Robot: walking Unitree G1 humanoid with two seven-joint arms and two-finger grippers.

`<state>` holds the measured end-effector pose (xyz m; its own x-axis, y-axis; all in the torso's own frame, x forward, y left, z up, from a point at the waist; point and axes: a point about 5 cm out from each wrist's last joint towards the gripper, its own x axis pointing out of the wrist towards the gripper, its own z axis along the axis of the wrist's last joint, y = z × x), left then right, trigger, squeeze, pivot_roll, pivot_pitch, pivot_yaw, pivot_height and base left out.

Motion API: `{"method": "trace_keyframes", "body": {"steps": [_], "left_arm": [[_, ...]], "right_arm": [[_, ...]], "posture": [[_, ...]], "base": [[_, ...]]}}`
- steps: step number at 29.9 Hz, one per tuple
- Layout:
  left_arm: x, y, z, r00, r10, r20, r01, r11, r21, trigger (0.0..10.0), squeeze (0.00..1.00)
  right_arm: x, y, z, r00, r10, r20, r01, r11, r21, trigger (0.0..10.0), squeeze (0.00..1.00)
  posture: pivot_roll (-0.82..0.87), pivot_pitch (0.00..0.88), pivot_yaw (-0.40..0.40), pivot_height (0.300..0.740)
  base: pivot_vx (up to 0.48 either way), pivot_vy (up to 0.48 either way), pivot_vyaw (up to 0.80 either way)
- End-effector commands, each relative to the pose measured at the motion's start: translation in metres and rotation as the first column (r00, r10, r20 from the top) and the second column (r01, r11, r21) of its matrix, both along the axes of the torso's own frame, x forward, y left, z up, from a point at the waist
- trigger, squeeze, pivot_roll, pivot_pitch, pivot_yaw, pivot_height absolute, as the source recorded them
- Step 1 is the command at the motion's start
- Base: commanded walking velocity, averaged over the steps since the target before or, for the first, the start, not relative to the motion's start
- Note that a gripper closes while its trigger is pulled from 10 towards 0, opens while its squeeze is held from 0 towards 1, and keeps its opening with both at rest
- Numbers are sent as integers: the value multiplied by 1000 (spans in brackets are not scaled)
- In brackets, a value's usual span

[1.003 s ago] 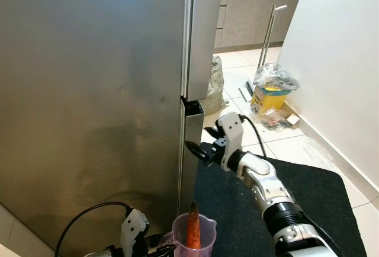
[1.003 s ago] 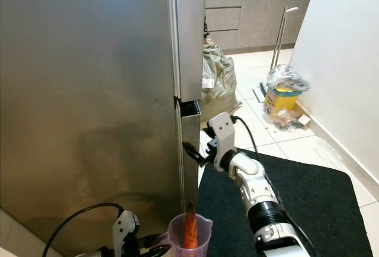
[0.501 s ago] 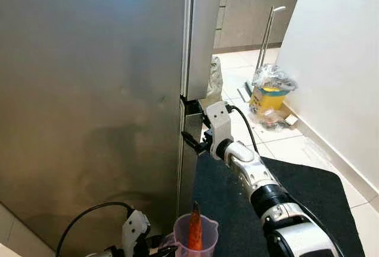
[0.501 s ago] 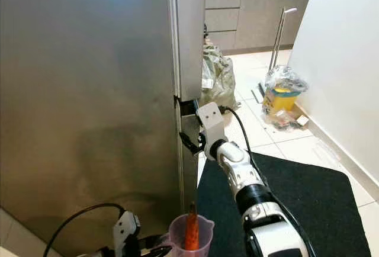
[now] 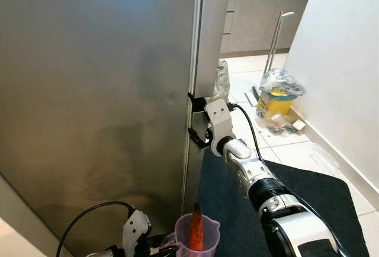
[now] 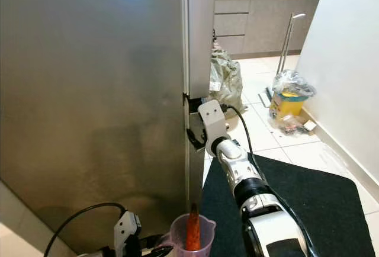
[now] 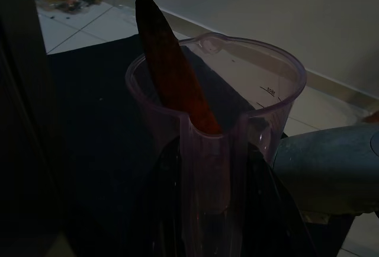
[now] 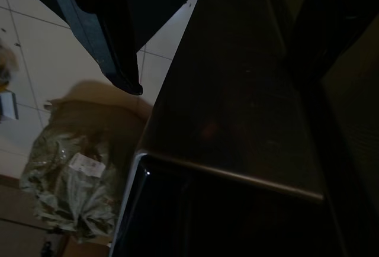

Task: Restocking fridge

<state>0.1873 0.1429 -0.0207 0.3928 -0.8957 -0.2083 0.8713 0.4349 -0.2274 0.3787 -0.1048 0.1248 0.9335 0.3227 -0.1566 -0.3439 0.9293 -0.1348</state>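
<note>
Two grippers are at work, and I place everything against the fridge (image 5: pixel 100 91), whose steel door fills the scene's left and centre. Below the door's lower corner, my left gripper (image 5: pixel 155 249) holds a clear measuring cup (image 5: pixel 197 238) with a carrot (image 5: pixel 196 233) standing in it, tip up and leaning on the rim. The head views catch just the cup's top and the gripper's white housing with a black cable looping from it. My left wrist view tells more: the two black fingers (image 7: pixel 269 221) are closed on the cup (image 7: pixel 237 127) from either side of its handle, the spout faces away, and the carrot (image 7: pixel 172 73) leans away from the handle.

Further right, at the fridge's right edge, my right gripper (image 6: pixel 193 140) reaches the dark recess where the upper door ends and the lower one begins. Its fingers are spread, one black finger (image 8: pixel 100 38) lying off the fridge's side over the tiles. From the head the fingertips sit right at the edge; I cannot tell whether they touch. The right wrist view adds the recess's metal lip, and beyond the fridge a crumpled plastic bag (image 8: pixel 71 180) on the floor.

Right of the fridge lies a black mat (image 5: pixel 308 192) under my right arm, and farther off, by the white wall, a yellow container in clear plastic (image 5: pixel 276 94) beside a long-handled dustpan (image 5: pixel 273 38)
</note>
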Motion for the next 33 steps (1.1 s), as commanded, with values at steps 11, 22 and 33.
{"method": "trace_keyframes", "body": {"steps": [11,22,33], "left_arm": [[0,-4,3,1000,-19,13,19,1000,-14,10000,0],[1,-6,3,999,-34,11,34,999,-11,10000,0],[-1,-7,3,999,-51,5,51,999,-12,10000,0]], "right_arm": [[1,-92,3,912,-409,40,410,912,-32,10000,0],[-5,-117,-3,865,-501,37,502,863,-55,10000,0],[-9,-126,-6,844,-535,43,537,841,-70,10000,0]], "posture": [[-53,2,-24,740],[-63,0,-20,740],[-66,4,-15,740]], "base": [[0,0,0],[0,0,0],[0,0,0]]}}
